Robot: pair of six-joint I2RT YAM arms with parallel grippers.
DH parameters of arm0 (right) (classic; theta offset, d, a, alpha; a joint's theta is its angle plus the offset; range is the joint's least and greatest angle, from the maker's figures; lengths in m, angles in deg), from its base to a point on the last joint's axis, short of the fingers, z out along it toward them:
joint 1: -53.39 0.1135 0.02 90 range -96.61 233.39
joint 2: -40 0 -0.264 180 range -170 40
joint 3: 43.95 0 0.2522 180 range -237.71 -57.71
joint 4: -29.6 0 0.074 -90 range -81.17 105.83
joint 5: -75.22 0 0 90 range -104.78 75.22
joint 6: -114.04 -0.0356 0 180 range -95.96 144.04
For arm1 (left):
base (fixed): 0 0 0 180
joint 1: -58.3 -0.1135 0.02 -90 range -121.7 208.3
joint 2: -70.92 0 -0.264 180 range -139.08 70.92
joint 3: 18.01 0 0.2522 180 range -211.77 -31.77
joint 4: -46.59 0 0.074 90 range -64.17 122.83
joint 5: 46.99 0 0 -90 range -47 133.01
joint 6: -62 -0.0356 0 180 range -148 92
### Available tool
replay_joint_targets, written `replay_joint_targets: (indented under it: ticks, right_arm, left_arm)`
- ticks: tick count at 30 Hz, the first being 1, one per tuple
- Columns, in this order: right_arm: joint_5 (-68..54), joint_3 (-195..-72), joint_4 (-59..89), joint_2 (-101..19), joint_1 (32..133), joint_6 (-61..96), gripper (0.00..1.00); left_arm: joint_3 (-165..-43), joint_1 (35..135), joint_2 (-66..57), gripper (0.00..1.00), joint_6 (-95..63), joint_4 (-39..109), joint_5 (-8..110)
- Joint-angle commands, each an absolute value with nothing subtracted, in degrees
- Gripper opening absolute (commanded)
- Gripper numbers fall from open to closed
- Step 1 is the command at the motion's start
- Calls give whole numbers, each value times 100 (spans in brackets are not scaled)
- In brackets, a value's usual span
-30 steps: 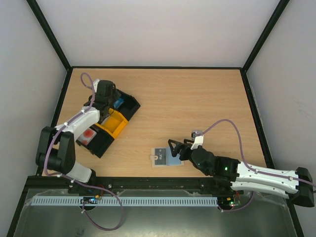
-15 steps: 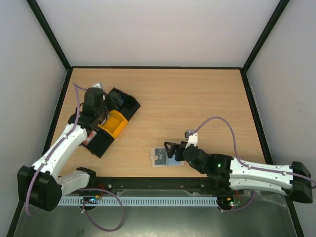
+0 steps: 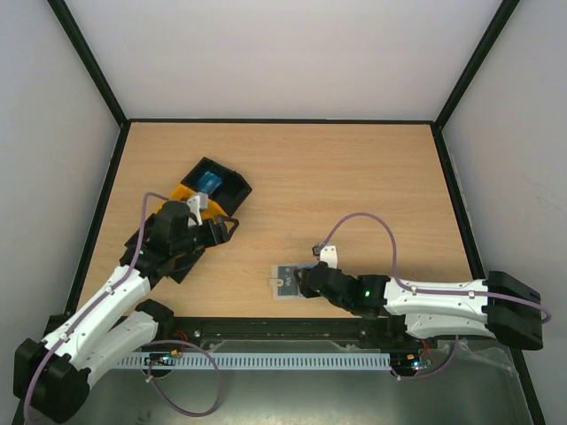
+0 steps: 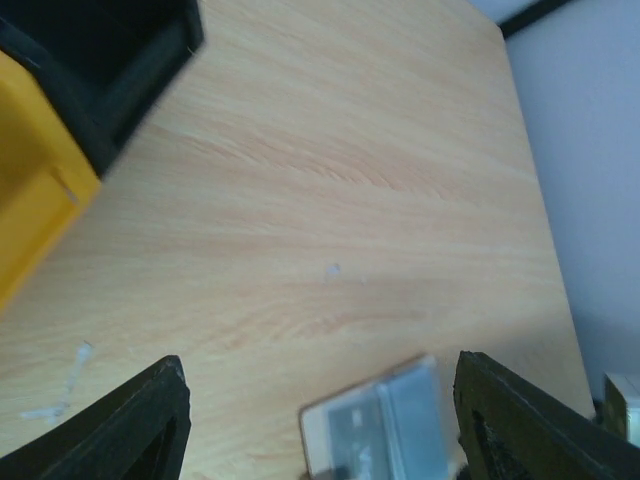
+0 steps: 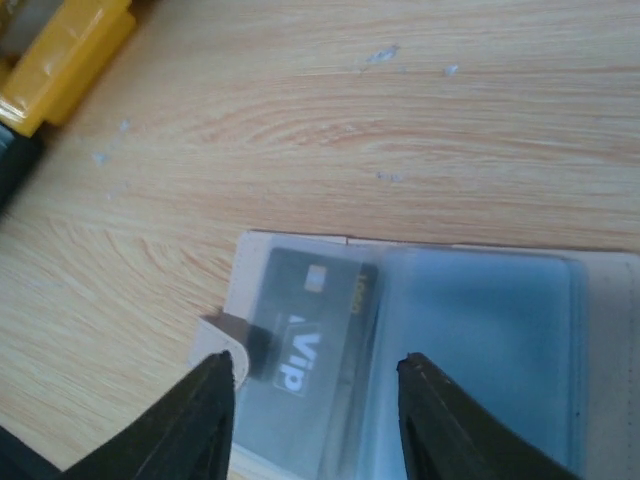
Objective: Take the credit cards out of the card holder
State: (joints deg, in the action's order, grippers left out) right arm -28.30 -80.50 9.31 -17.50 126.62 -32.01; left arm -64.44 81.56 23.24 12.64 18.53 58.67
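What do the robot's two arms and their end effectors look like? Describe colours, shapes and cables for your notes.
The left arm and the right arm both have white link shells joined by black joints. A mauve cable loops loosely along each. The left end effector and the right end effector each have two black, blunt fingers. The right arm carries a small green light.

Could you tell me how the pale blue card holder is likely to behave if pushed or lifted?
The pale blue-grey card holder lies flat on the wooden table, so it would probably slide, not tip. Its glossy clear sleeves look slippery and floppy; the dark VIP card inside may stiffen that half.
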Motion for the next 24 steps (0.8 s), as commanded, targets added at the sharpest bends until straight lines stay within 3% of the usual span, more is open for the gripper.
replay_joint_targets:
  ticks: [1,15,24]
  right_arm:
    - [-2777,-8204,1344,-2128,12660,-3370,40]
    - [-2741,-8631,1454,-3782,12660,-3371,28]
    - [-2948,-8441,1356,-3794,12656,-3601,23]
  left_arm:
    - [-5990,8599,2529,72,1642,2344,6300]
    - [-4513,9747,2252,61,2928,4435,6137]
    - [-4174,9908,1782,59,3409,5224,5884]
